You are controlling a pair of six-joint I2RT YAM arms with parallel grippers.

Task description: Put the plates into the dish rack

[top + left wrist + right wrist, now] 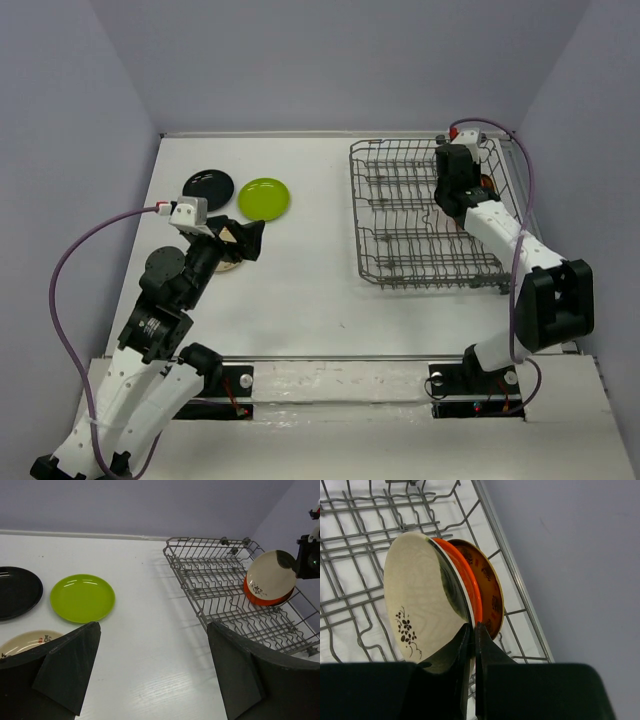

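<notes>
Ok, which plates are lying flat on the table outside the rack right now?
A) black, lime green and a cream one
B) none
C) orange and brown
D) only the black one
A: the black plate, lime green plate and a cream plate lie flat on the table, left of the dish rack.

The right gripper (472,632) pinches the upper rim of an upright cream plate (420,590) in the wire dish rack (360,510). An orange plate (471,587) and a brown plate (489,587) stand against it.
</notes>
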